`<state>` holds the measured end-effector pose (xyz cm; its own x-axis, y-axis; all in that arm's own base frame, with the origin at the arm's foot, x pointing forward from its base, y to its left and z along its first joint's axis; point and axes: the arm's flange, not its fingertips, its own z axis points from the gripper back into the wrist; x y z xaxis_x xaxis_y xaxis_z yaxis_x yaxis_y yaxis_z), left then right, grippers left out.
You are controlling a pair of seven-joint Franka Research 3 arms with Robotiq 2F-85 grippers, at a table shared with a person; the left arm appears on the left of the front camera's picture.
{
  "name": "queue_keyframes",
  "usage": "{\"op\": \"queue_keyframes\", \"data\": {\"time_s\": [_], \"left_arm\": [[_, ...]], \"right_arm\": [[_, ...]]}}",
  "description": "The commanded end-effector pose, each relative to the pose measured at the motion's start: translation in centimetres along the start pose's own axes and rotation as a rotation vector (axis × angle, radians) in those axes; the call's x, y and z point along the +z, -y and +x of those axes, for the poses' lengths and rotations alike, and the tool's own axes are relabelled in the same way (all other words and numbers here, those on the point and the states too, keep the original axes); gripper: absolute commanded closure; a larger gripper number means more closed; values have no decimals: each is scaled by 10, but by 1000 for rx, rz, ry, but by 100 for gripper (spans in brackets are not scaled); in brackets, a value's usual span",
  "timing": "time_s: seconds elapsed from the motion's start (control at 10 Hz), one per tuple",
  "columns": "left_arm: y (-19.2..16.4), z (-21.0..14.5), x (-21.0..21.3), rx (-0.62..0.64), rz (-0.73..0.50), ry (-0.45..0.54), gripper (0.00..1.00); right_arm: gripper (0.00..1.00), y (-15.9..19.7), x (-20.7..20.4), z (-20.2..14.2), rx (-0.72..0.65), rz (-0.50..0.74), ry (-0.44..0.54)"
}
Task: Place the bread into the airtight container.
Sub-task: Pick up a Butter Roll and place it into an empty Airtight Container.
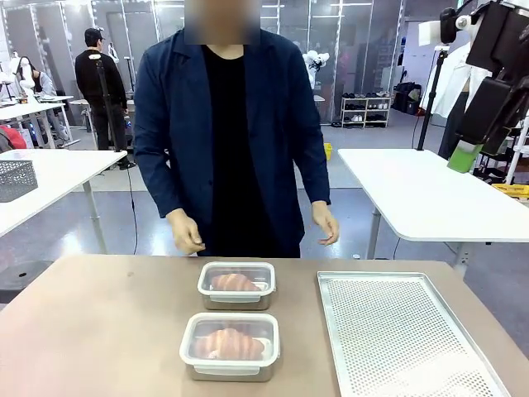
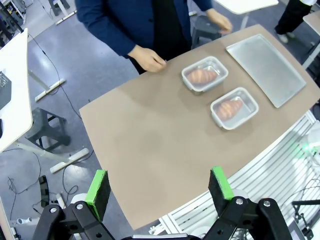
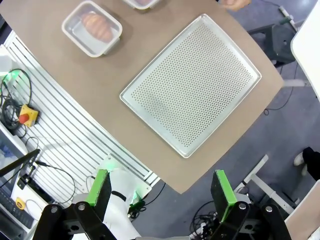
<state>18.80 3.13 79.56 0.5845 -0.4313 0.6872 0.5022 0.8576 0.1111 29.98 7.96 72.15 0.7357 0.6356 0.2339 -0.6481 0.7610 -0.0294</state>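
Presently, brown table seen from the front, noted left to right. At 9 o'clock of the frame, a side table carries a grey mesh basket. At centre, a person in a dark blue jacket stands at the far edge, 12 o'clock of the table, both hands hanging loose just above the tabletop edge: one hand to picture left, the other hand to picture right. Neither touches anything.

Two clear airtight containers sit in line at table centre. Far container holds a bread; near container, at 6 o'clock of the far one, holds a second bread. The two containers are close but apart. Whether lids are on, cannot tell.

At 3 o'clock of the containers lies a perforated metal tray, bare, apart from both.

Left gripper, left wrist view: high above the near table edge, green pads spread wide, nothing between them. Containers lie toward 1 o'clock from it, well apart.

Right gripper, right wrist view: high off the table corner, jaws wide, holding nothing. Tray lies at 12 o'clock, near container at 11 o'clock.
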Motion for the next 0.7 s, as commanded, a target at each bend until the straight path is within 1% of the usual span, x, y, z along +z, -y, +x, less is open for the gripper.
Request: {"op": "queue_keyframes", "data": {"time_s": [0.0, 0.6], "left_arm": [[-1, 2, 2, -2, -1, 3, 0], [-1, 2, 2, -2, -1, 3, 0]], "right_arm": [[0, 4, 3, 0, 4, -6, -5], [0, 4, 3, 0, 4, -6, -5]]}}
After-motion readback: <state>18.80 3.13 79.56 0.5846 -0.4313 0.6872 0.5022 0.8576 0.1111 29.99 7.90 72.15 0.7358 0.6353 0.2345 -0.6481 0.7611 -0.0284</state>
